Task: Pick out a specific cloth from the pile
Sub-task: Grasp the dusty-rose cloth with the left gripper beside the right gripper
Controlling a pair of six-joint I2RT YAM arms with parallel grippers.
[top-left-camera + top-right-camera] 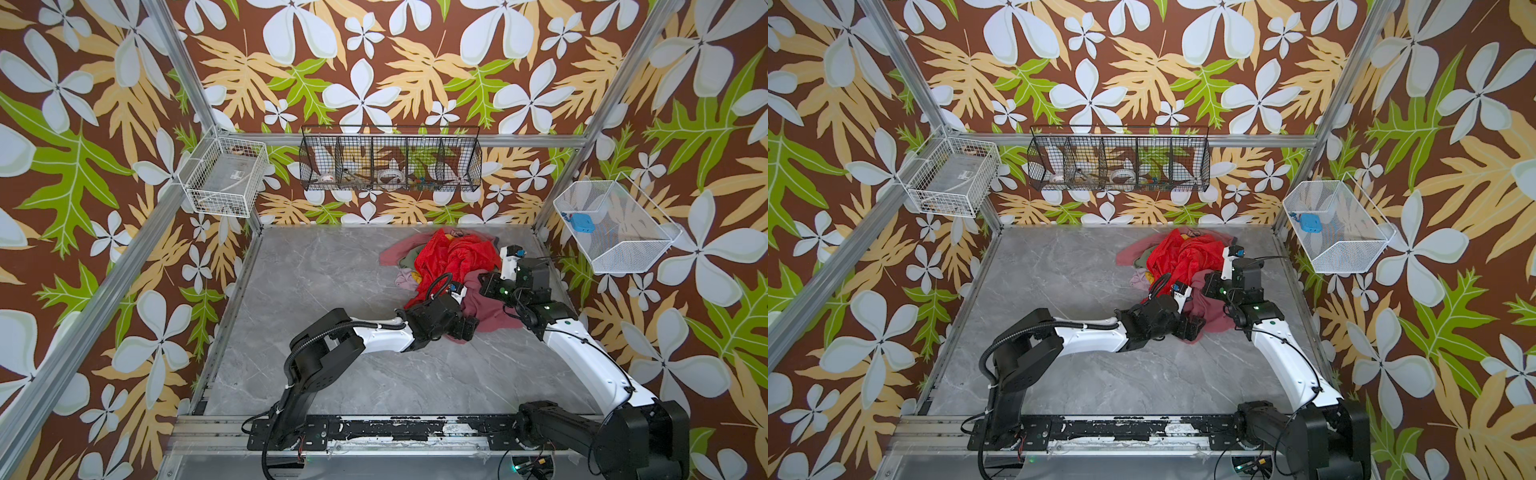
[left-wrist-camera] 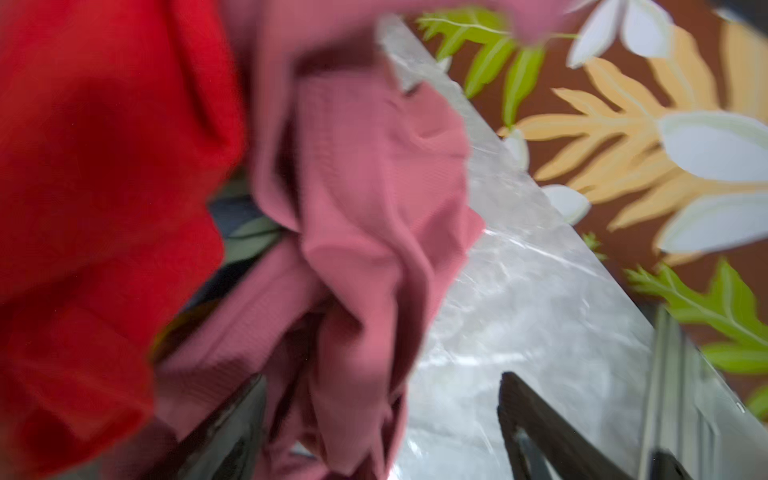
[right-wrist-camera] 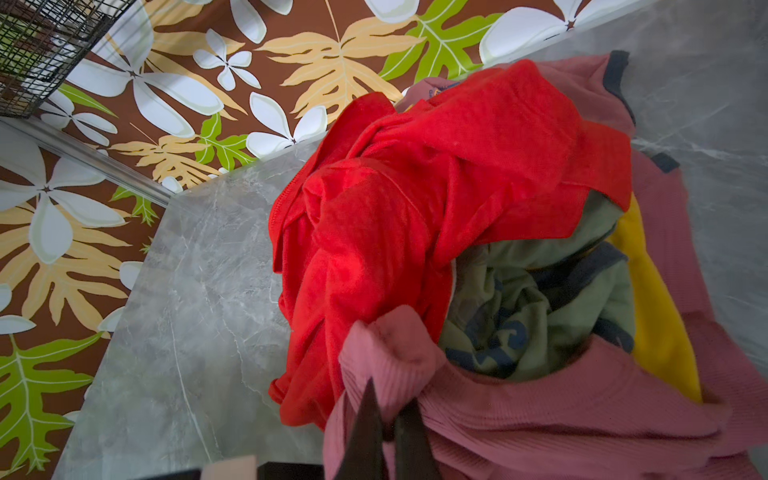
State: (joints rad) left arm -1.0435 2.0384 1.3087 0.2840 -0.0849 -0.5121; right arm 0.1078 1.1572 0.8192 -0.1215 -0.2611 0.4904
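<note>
Ribbed dusty-rose knit, the cloth (image 1: 492,311) spills from the near side of the pile (image 1: 453,253) onto the desk (image 1: 332,291). Your left pincer (image 2: 381,376) stands wide around a hanging fold and grips nothing. Beyond it, your right pincer (image 3: 390,392) is clamped on a bunched edge. Expect light, limp, stretchy fabric that snags under the red cloth (image 3: 415,208). Take hold at a thick gathered fold.

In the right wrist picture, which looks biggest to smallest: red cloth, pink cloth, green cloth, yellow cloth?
1. red cloth, roughly tied with pink cloth (nearest the camera)
2. green cloth
3. yellow cloth
</note>
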